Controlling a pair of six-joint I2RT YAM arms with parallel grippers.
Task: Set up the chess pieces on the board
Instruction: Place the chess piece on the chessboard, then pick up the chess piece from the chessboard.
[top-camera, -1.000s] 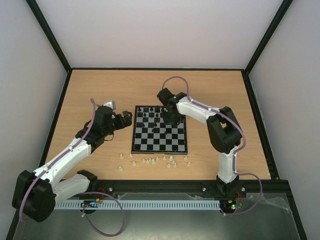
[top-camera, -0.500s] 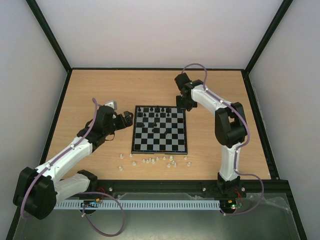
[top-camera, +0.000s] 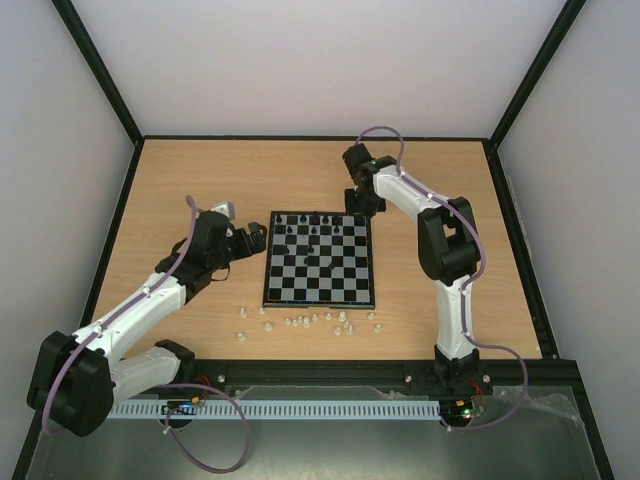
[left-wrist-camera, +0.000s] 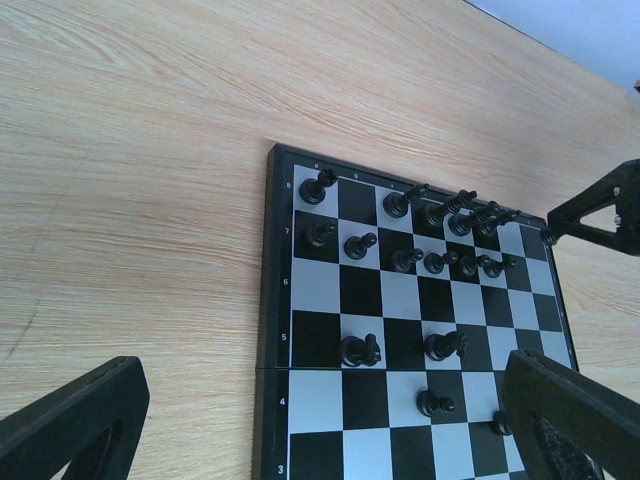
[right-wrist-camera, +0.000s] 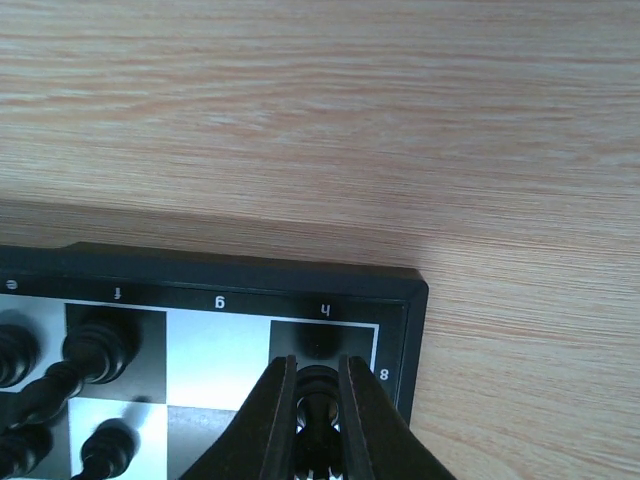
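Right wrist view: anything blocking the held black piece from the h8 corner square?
Nothing visible. The right gripper fingers pinch the black piece right over the bare h8 square. g8 beside it is empty, and the nearest piece stands on f8.

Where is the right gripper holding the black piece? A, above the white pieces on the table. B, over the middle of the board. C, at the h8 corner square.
C: the right wrist view shows the right gripper pinching a black piece at the corner of the board lettered h and 8.
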